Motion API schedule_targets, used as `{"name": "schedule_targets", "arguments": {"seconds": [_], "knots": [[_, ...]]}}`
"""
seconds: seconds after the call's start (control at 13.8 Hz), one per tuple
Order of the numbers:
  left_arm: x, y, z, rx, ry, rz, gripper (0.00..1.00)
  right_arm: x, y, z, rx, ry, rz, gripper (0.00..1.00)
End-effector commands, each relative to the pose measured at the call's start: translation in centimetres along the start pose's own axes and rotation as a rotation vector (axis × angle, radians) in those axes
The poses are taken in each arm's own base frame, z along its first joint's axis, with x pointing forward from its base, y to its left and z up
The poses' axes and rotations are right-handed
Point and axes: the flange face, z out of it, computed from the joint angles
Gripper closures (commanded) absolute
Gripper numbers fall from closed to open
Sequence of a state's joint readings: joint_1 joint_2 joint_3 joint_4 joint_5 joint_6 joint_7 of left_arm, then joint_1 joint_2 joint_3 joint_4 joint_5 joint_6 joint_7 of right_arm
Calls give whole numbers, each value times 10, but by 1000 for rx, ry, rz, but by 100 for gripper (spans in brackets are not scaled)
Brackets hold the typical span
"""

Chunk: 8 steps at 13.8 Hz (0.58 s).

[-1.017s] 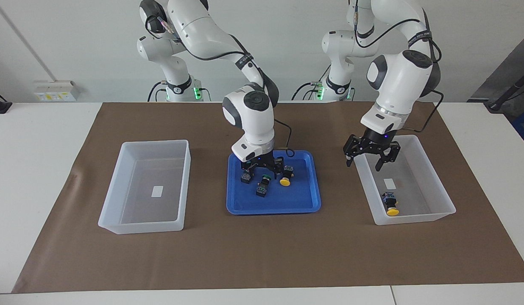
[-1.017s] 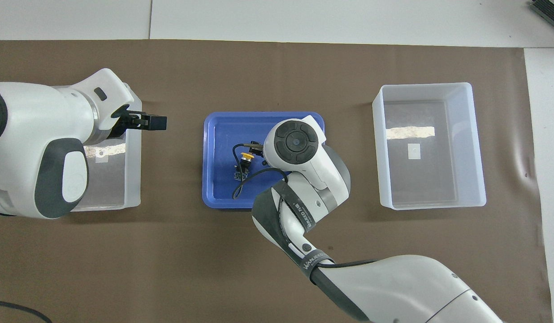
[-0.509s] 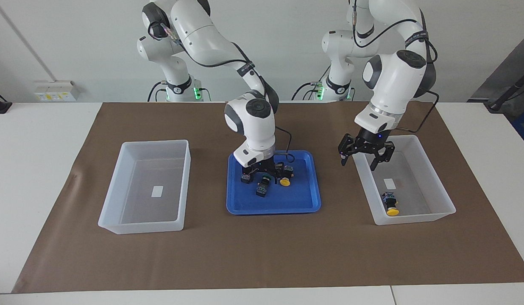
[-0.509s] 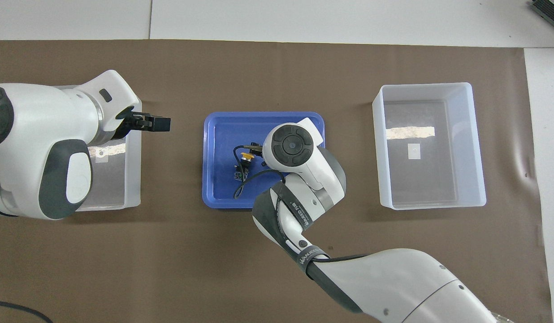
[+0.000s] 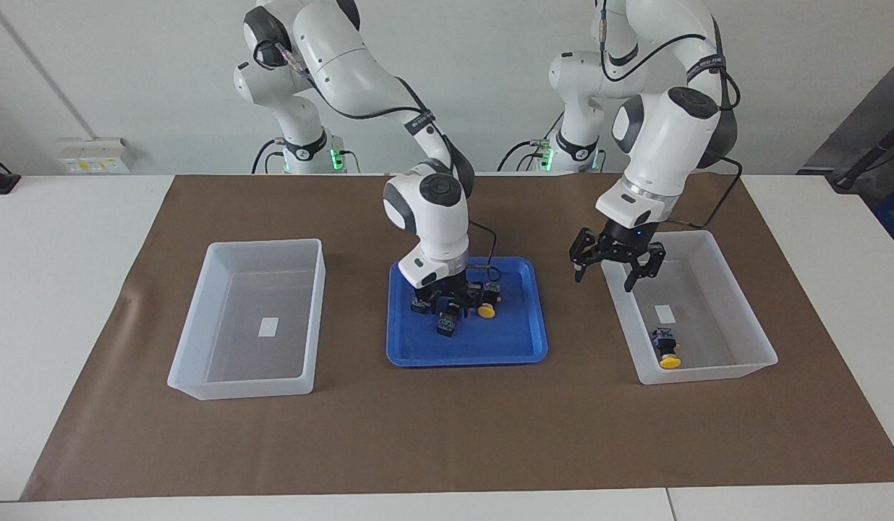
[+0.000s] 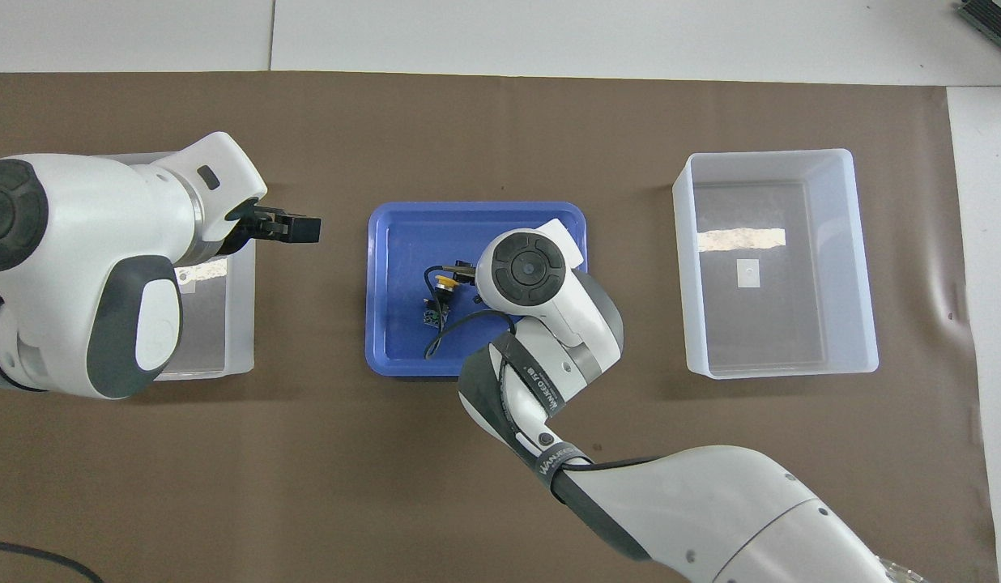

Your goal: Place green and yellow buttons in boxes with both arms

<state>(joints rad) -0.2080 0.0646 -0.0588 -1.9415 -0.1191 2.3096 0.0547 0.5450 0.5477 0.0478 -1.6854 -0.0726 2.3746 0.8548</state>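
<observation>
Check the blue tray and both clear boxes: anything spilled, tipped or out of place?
Nothing stands out. One yellow-capped button lies in the clear plastic box at the left arm's end; the rest sit in the blue plastic tray.

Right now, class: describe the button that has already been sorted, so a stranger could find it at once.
Find the clear box at the left arm's end of the table. Inside lies a yellow button, a black body with a wide yellow cap. It alone is boxed; the others sit on the blue tray.

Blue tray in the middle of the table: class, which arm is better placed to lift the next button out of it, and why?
Right. The right gripper is down in the blue plastic tray among the black-bodied buttons; the left gripper hangs open over the edge of the clear plastic box.
</observation>
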Motion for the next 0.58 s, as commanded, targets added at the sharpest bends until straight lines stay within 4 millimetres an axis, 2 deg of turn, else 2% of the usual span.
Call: {"name": "schedule_targets", "arguments": {"seconds": [0.0,0.07,0.15,0.22,0.29,0.36,0.51], "knots": [[0,4,2,-11,10,28,0,-7,4,9,-11,16,11,39],[0,11,5,-15,11,40,0,-8,3,9,-14,14,10,56],[1,18,12,-19,18,49,0,-7,4,8,-17,11,13,100],[1,19,15,-19,27,51,0,-7,2,3,-30,2,11,100],[0,19,17,-18,27,50,0,0,5,-13,-52,-9,17,100],[1,19,19,-18,33,50,0,12,12,-46,-45,5,32,100],[3,25,25,-20,49,59,0,35,40,-103,-32,21,60,100]]}}
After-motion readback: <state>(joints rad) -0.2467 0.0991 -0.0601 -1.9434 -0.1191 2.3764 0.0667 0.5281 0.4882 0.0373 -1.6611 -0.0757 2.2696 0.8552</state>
